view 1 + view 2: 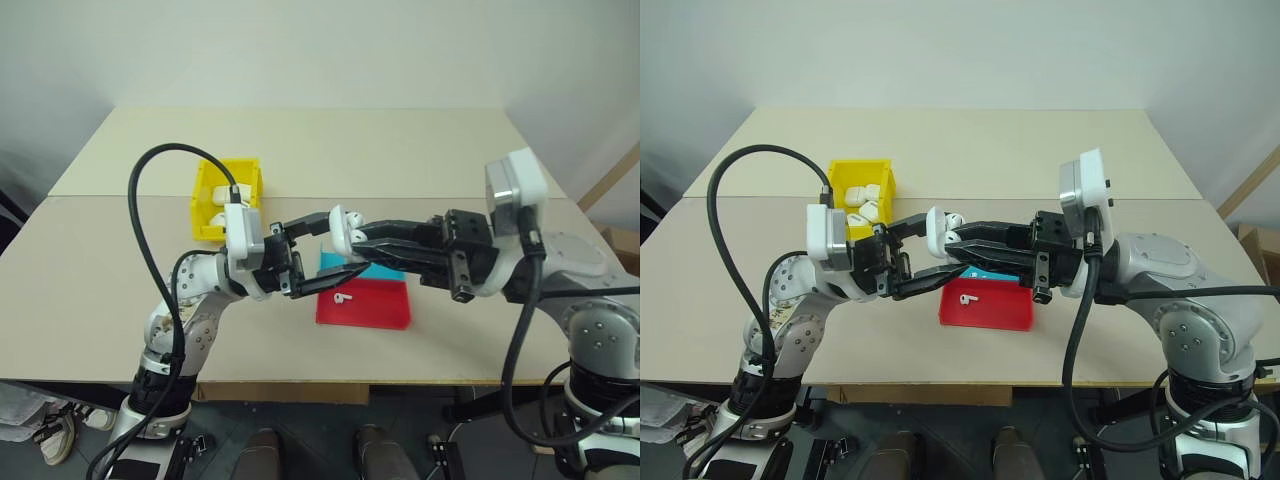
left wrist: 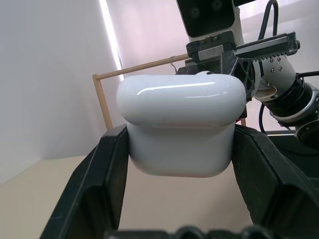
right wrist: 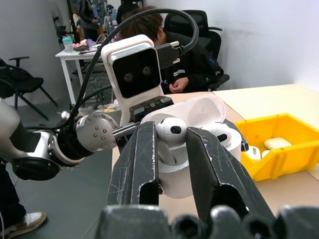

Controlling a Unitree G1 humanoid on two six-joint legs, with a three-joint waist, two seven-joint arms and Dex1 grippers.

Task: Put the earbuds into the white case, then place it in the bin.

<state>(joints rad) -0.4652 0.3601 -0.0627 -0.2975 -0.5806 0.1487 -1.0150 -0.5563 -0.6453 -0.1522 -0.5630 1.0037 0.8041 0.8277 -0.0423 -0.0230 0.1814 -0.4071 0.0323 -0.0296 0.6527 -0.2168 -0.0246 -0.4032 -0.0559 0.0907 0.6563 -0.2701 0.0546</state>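
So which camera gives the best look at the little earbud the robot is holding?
The right wrist view: the earbud sits close up between the right gripper fingers, over the open white case. The two head views show it as a small white speck between the arms. The left wrist view shows just its tip above the case.

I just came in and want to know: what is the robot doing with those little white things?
The robot's left gripper holds a small glossy white earbud case up in the air with its lid flipped open. Its right gripper pinches a tiny white earbud and has it right at the case's opening. Another white earbud lies on the flat red tray on the table. The yellow plastic bin behind has other white cases in it.
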